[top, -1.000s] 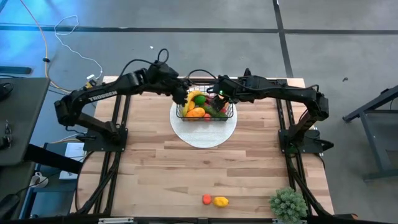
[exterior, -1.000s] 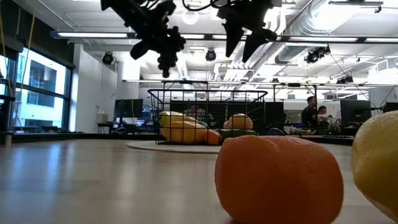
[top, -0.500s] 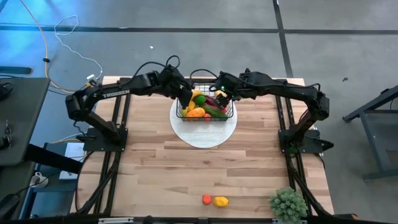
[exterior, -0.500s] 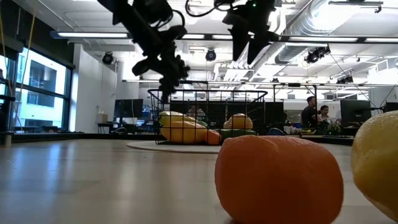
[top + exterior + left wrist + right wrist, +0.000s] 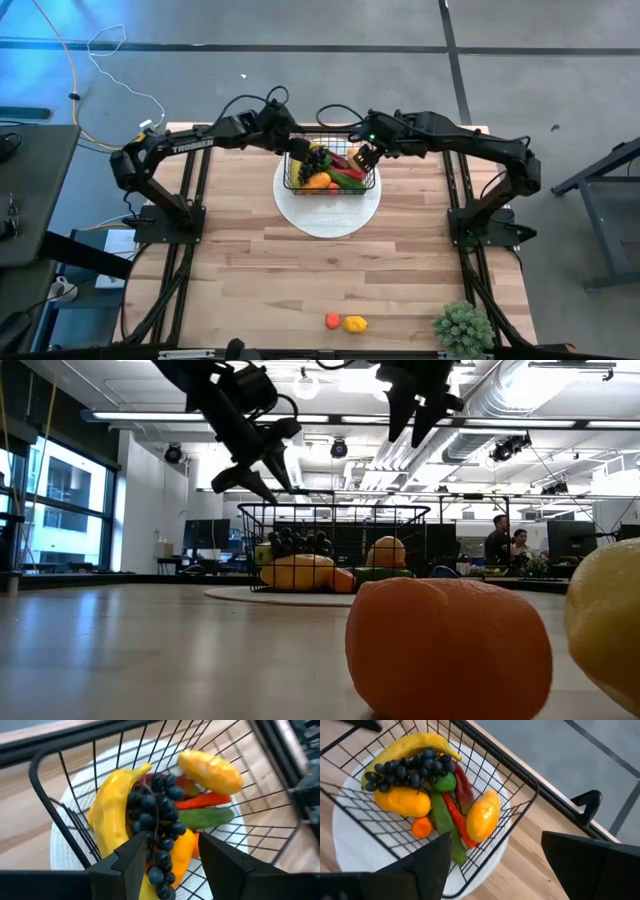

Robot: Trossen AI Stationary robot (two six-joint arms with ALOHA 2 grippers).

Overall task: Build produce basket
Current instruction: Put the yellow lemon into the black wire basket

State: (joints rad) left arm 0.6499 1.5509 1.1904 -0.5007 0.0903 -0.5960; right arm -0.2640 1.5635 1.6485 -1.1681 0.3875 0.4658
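Observation:
The black wire basket (image 5: pixel 330 171) stands on a flat white disc (image 5: pixel 328 212) at the table's far middle. It holds a banana (image 5: pixel 112 805), dark grapes (image 5: pixel 155 810) lying on the banana, yellow fruits (image 5: pixel 481 817), a red chili (image 5: pixel 460 815), a green cucumber (image 5: pixel 442 822) and a green pepper (image 5: pixel 445 782). My left gripper (image 5: pixel 298 150) hangs open over the basket's left end, above the rim (image 5: pixel 255 465), right over the grapes. My right gripper (image 5: pixel 362 155) hovers open, higher, over the basket's right end (image 5: pixel 420 410).
An orange fruit (image 5: pixel 333 320) and a yellow fruit (image 5: pixel 354 323) lie side by side at the table's near edge. A spiky potted plant (image 5: pixel 462 327) stands at the near right corner. Bare wood stretches between disc and near edge. People (image 5: pixel 497 540) are in the room beyond.
My left gripper carried the grapes toward the basket and down, then opened and let go. The grapes now lie in the basket on the banana. My right gripper rose and drew slightly toward the table's right.

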